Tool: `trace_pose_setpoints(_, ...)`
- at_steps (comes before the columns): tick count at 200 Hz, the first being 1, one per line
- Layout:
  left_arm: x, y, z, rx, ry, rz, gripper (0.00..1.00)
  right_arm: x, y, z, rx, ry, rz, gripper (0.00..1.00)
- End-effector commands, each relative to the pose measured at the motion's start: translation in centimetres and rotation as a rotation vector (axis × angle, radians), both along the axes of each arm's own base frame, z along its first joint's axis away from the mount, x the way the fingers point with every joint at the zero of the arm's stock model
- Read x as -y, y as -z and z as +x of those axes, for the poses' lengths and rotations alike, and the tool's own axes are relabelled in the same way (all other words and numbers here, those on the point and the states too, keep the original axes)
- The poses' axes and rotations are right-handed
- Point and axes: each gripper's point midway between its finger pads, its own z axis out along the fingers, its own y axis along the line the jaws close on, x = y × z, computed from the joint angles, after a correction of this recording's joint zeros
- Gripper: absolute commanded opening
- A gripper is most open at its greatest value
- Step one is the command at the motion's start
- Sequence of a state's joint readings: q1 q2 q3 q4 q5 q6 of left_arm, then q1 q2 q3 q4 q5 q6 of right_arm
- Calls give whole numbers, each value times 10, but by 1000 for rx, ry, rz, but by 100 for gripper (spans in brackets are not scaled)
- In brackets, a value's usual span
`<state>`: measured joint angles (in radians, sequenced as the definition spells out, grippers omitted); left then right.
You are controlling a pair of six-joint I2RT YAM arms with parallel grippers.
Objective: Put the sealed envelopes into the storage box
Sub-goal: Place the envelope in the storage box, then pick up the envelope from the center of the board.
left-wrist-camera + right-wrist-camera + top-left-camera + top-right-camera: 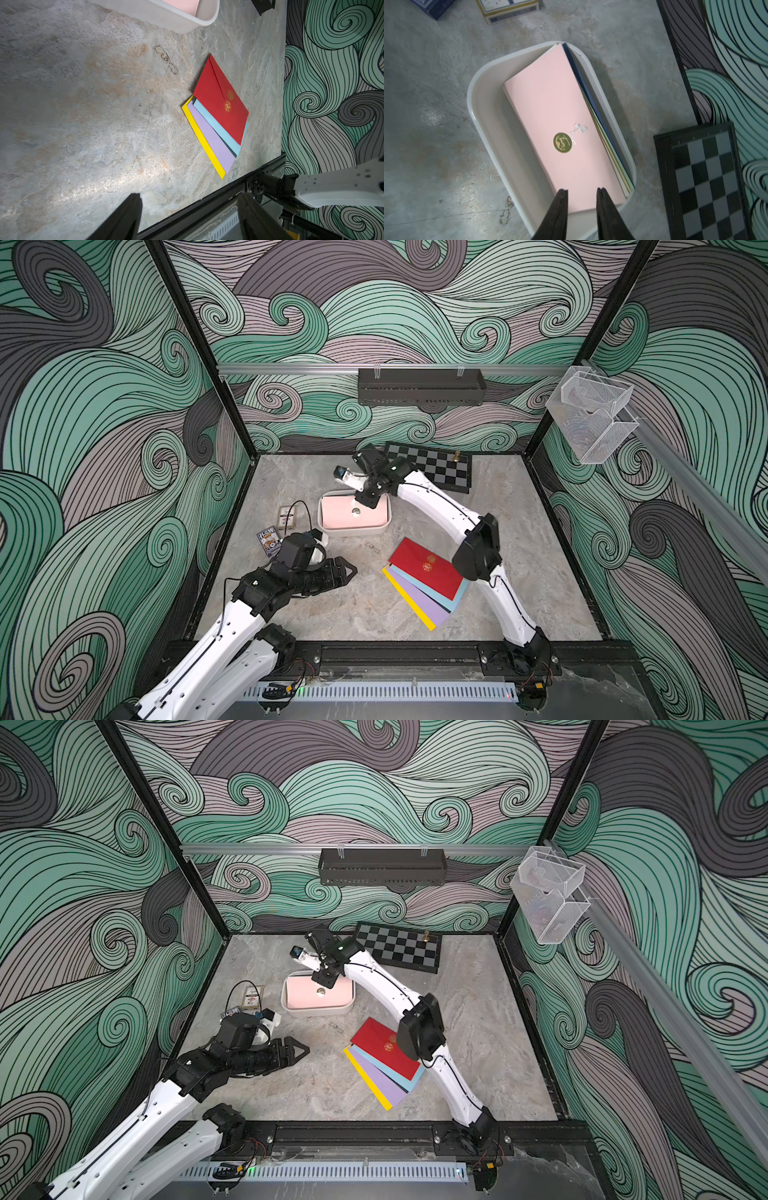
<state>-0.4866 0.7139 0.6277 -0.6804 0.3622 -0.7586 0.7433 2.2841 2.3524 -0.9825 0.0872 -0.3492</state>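
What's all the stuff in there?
storage box: one, white, centre
pink envelope: one, topmost inside box, others beneath
envelope stack: at least four, red, light blue, lilac, yellow, in front of box
card packs: two, cream and blue, beside box
chessboard: one, black-grey, at the back
chess piece: one, gold, on chessboard
wall tray: one, black, back rail
mesh bin: one, clear, side rail
left gripper: one, black, open, empty
right gripper: one, black, open above box

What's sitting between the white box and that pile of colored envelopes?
Nothing: between box and envelopes there is only bare tabletop with a small dark smudge, shown in both top views.
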Motion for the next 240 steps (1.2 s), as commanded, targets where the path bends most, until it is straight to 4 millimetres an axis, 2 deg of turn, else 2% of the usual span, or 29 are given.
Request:
trace_pose_setpoints(1, 16, 2, 1, -26, 32, -95, 77, 47, -60, -13, -86, 327, 266, 32)
trace_pose_setpoints(31, 26, 12, 3, -59, 46, -140, 77, 114, -19, -61, -194, 540, 402, 39)
trace_pose_setpoints(59, 36, 31, 7, -74, 70, -179, 78, 174, 62, -103, -401, 698, 475, 42)
trace_pose_setpoints(79, 48, 41, 2, -138, 127, -219, 77, 194, 103, -126, -542, 752, 489, 41)
trace_pose_setpoints(103, 59, 58, -3, -192, 158, -214, 76, 206, 133, -137, -599, 787, 433, 42)
trace_pose_setpoints(152, 88, 83, -11, -260, 231, -172, 71, 223, 159, -136, -638, 882, 369, 50)
trace_pose_setpoints(198, 120, 103, -21, -319, 306, -153, 67, 227, 160, -139, -646, 911, 347, 55)
trace_pose_setpoints(207, 125, 102, -19, -316, 309, -160, 66, 226, 160, -143, -672, 907, 338, 55)
trace_pose_setpoints(217, 128, 110, -17, -335, 307, -153, 65, 222, 160, -149, -712, 897, 337, 54)
trace_pose_setpoints(240, 130, 117, -7, -336, 288, -102, 65, 207, 164, -176, -808, 862, 342, 54)
